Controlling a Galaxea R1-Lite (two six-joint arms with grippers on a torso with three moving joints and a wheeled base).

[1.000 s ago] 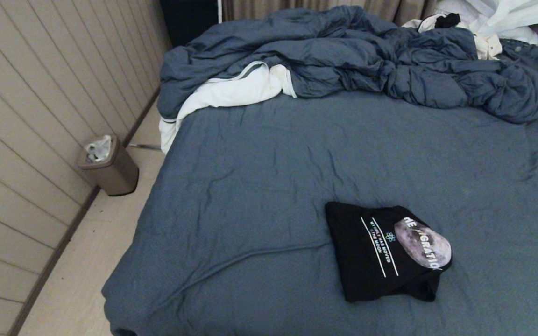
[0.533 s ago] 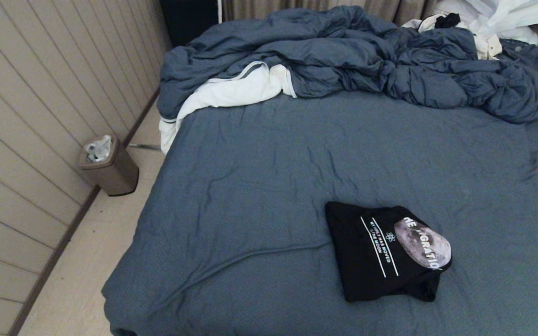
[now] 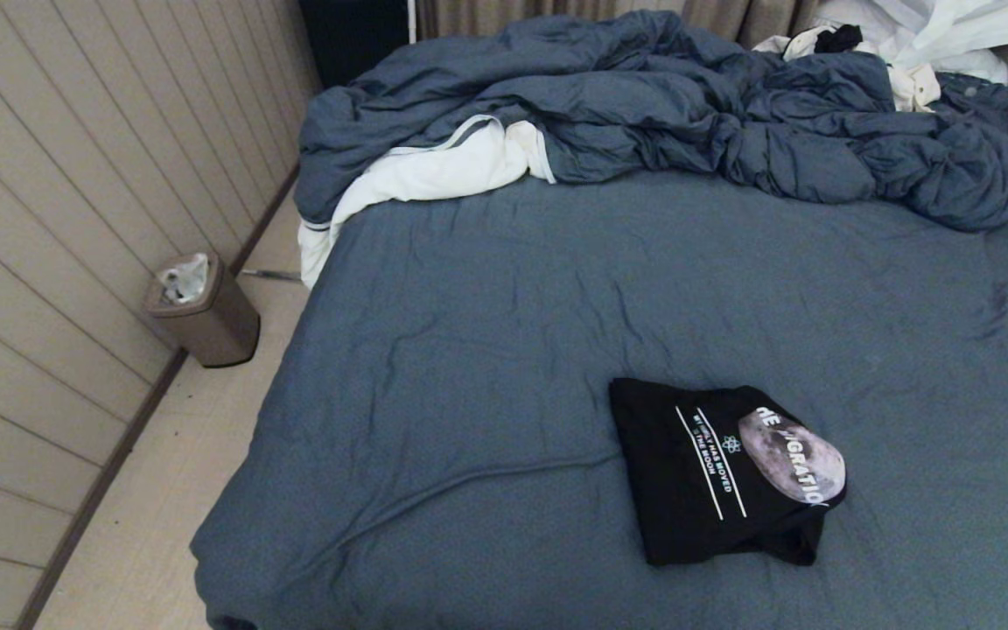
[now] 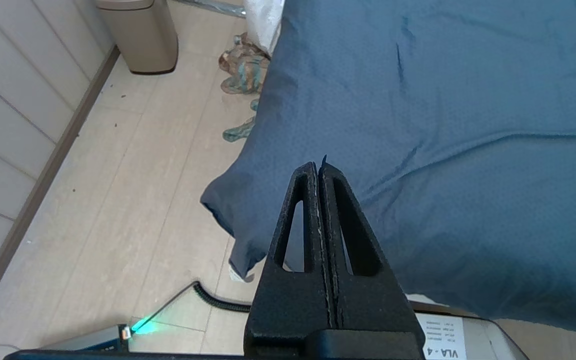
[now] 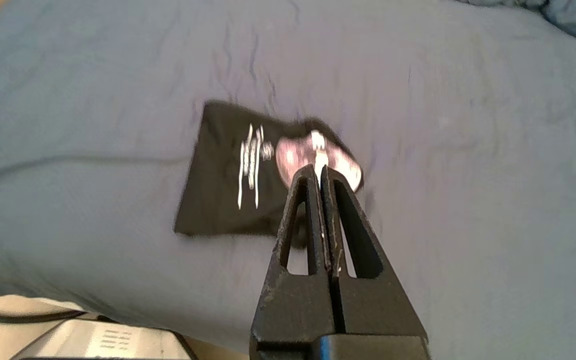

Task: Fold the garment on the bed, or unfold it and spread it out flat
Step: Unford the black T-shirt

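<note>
Folded garment (image 5: 228,180) beyond right pincer (image 5: 317,172)

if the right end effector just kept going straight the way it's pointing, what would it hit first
Most likely the garment. The right end effector, shut, points at the folded shirt's moon-print end, lying on the bed. Nothing shows between them, though the wrist view leaves depth uncertain; it might land on sheet just beside the shirt.

Black folded moon-print T-shirt (image 3: 723,477) lies on slate-blue sheeted bed (image 3: 486,367), near-right part. Puffy blue-grey duvet (image 3: 661,114) heaped along far end, white grey-striped cloth (image 3: 421,179) under its left edge. Tan plastic bin (image 3: 205,311) on floor, left of bed.
</note>
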